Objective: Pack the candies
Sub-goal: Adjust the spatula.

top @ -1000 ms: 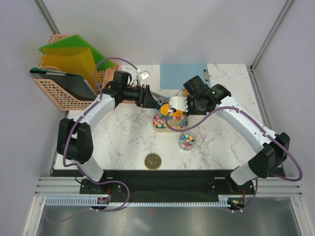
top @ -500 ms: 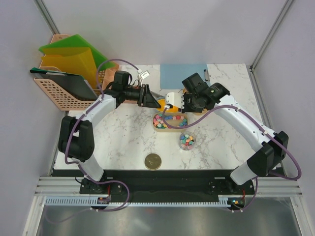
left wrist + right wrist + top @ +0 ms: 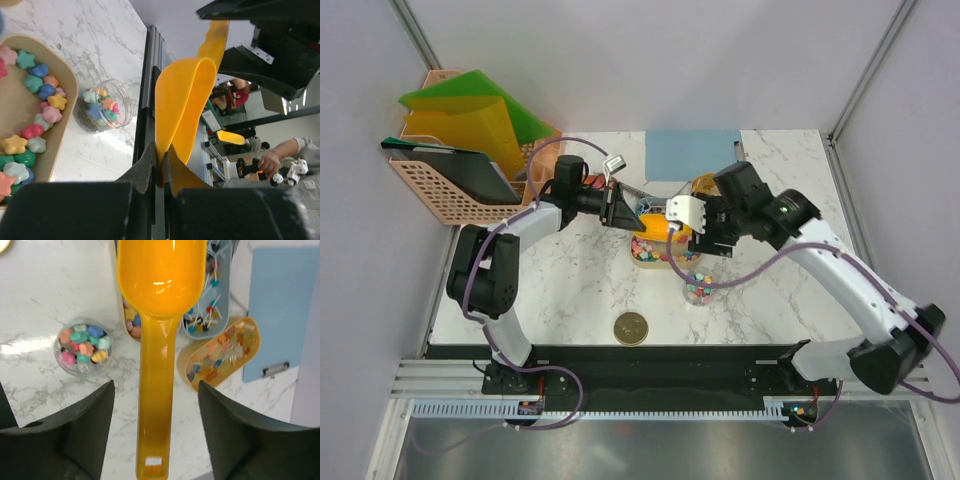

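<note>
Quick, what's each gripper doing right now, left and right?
Left gripper: closed on the rim of the orange scoop.
Right gripper: open, fingers either side of the scoop's handle, not touching it.

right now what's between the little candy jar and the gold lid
Nothing. Only bare marble table separates the jar from the gold lid, as the top external view shows.

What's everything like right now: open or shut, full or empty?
left gripper: shut on the orange scoop's rim.
right gripper: open, either side of the scoop's handle.
orange scoop: empty, held up.
jar: uncovered, with candies inside.
gold lid: off the jar, lying flat.
wooden tray: holds star candies.
</note>
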